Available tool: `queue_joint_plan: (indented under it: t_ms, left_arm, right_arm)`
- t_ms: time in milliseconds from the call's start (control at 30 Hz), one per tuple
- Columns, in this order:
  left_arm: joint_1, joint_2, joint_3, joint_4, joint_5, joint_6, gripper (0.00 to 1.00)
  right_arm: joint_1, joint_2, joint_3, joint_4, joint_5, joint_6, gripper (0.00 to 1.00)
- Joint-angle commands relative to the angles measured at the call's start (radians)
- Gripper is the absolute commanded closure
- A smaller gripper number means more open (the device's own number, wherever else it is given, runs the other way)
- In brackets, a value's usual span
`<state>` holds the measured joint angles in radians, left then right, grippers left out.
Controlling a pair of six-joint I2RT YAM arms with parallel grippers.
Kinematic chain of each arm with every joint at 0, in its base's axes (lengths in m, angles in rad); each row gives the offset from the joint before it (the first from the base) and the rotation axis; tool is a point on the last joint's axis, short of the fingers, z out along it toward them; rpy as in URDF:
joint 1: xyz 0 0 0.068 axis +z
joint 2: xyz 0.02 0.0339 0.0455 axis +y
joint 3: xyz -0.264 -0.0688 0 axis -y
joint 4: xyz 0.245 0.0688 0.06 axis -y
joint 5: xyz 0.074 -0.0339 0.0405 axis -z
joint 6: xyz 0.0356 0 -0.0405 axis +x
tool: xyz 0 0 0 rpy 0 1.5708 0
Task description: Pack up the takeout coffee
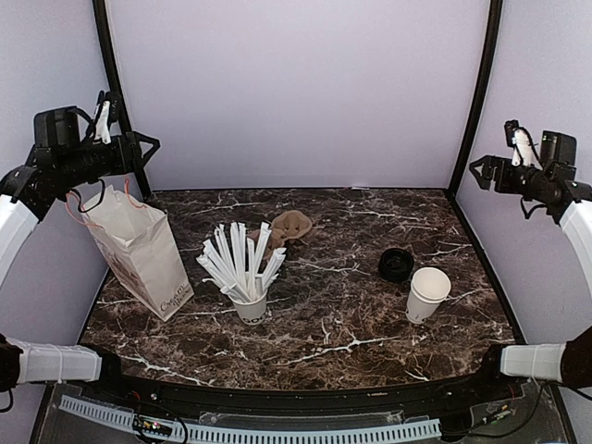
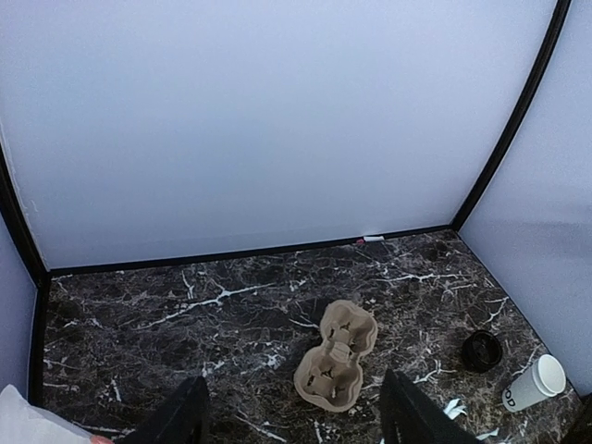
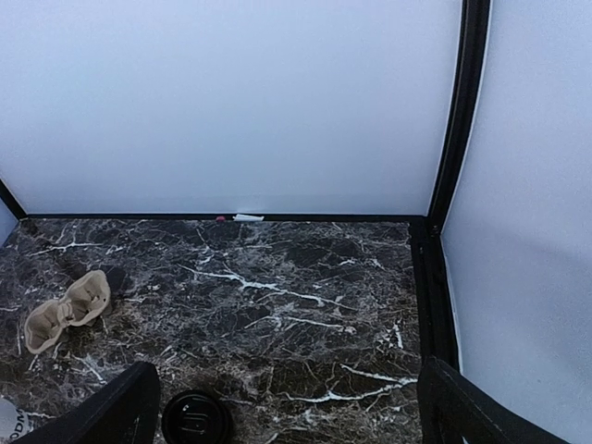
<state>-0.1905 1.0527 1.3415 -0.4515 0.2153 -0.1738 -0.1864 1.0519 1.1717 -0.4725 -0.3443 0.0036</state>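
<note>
Both the left gripper (image 1: 146,154) and the right gripper (image 1: 480,172) hang open and empty, while the small tapered white paper cup (image 1: 427,293), standing uncapped beside its black round plastic lid (image 1: 396,265) at right, may crumple or tip if pinched off-centre.

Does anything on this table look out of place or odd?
Yes. The black lid lies on the table beside the coffee cup, not on it, so the cup stands open. No spill shows. The straws in the other cup splay untidily.
</note>
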Motion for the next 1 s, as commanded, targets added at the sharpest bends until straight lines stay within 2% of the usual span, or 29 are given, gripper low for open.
queue_joint_plan:
  t_ms: [0, 233, 367, 500, 667, 833, 967]
  left_arm:
    - [-0.037, -0.021, 0.125, -0.103, 0.006, -0.06, 0.39]
    - [-0.075, 0.009, 0.362, -0.321, 0.035, -0.184, 0.52]
    - [-0.085, 0.004, 0.43, -0.469, 0.038, -0.259, 0.62]
    - [-0.088, 0.0, 0.451, -0.615, 0.096, -0.327, 0.64]
    - [-0.091, -0.018, 0.391, -0.755, -0.016, -0.371, 0.59]
    - [-0.092, -0.012, 0.261, -0.751, -0.081, -0.399, 0.58]
    - [-0.093, 0.002, 0.218, -0.722, -0.17, -0.397, 0.57]
  right_arm:
    - [-0.026, 0.018, 0.055, 0.029, -0.125, -0.003, 0.02]
    - [-0.049, 0.048, 0.065, 0.046, -0.304, -0.035, 0.01]
    - [-0.055, 0.05, 0.051, 0.059, -0.367, -0.044, 0.01]
    - [-0.058, 0.05, 0.036, 0.074, -0.416, -0.044, 0.01]
    - [-0.06, 0.052, 0.03, 0.094, -0.464, -0.038, 0.01]
    - [-0.062, 0.041, 0.025, 0.1, -0.49, -0.041, 0.01]
    - [-0.062, 0.022, 0.012, 0.087, -0.497, -0.06, 0.01]
